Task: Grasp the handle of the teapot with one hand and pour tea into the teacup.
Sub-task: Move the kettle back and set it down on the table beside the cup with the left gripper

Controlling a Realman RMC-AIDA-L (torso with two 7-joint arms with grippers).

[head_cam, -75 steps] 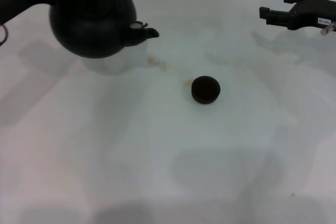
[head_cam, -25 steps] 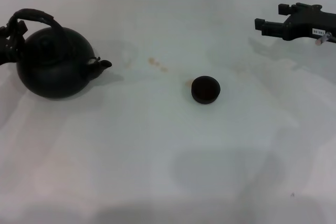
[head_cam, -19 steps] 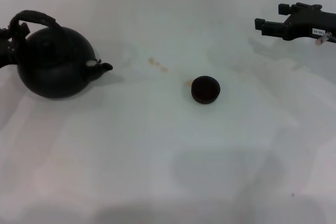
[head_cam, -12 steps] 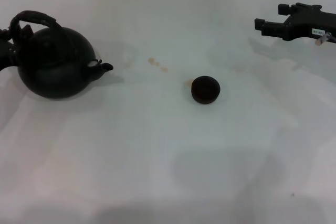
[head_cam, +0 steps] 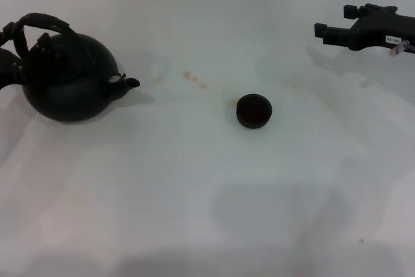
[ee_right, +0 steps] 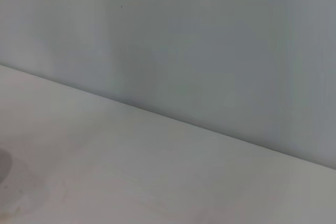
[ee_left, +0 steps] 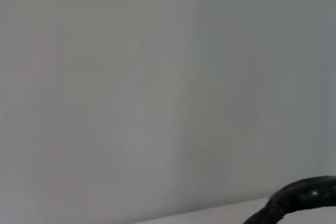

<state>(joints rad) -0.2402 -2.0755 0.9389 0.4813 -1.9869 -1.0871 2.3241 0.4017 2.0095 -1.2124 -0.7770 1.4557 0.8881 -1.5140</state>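
- The teapot [head_cam: 68, 79] sits on the white table [head_cam: 194, 192] at the far left, upright, its short spout [head_cam: 128, 83] aimed right toward the middle
- The teacup [head_cam: 253, 110] stands alone near the centre, well apart from the pot, with a few brownish drips [head_cam: 194, 80] on the table between the two
- The left gripper [head_cam: 9, 56] is right at the left edge, against the left end of the handle [head_cam: 40, 23]; its claw is parted and opening, not clamped on that handle
- The left wrist view offers only a dark curved sliver, likely the handle [ee_left: 299, 198], and none of the fingers
- The right gripper [head_cam: 334, 30] hangs at the far right above the table, nowhere near cup or pot, its claw spread with nothing between the fingers
- Judgement: with the pot down on the table and away from the cup, no pouring is under way at this moment
- If the cup is yet to be filled, the next move calls for a firm hold on the handle, a lift, a carry right until the spout is over the cup, then a gentle tilt
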